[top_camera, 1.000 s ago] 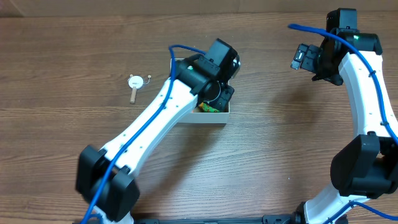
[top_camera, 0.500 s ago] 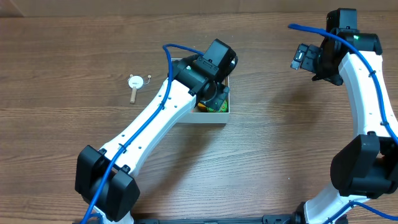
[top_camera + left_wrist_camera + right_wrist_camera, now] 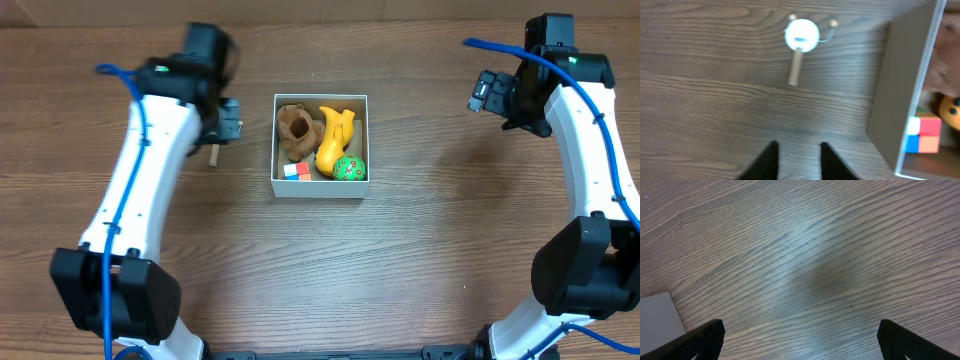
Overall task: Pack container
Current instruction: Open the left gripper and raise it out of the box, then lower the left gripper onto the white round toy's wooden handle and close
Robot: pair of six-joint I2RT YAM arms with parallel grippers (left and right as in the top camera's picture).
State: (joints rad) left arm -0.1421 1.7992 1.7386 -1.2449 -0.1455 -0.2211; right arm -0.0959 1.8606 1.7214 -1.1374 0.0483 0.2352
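Note:
The container is a square white-walled box with a brown inside, at the table's middle. In it lie a brown toy, a yellow toy, a green ball and a small red, white and blue cube. A small white round toy on a stick lies on the table left of the container; in the overhead view only its stick end shows under my left gripper. The left gripper is open and empty, high above the toy. My right gripper is open and empty, far right of the container.
The container's outer wall and the cube fill the right side of the left wrist view. A corner of the container shows at the lower left of the right wrist view, between wide fingers over bare wood.
My left arm has swung out of the container and away to the left, and now hangs over the white round toy. The toys in the container are uncovered. The right arm has not moved.

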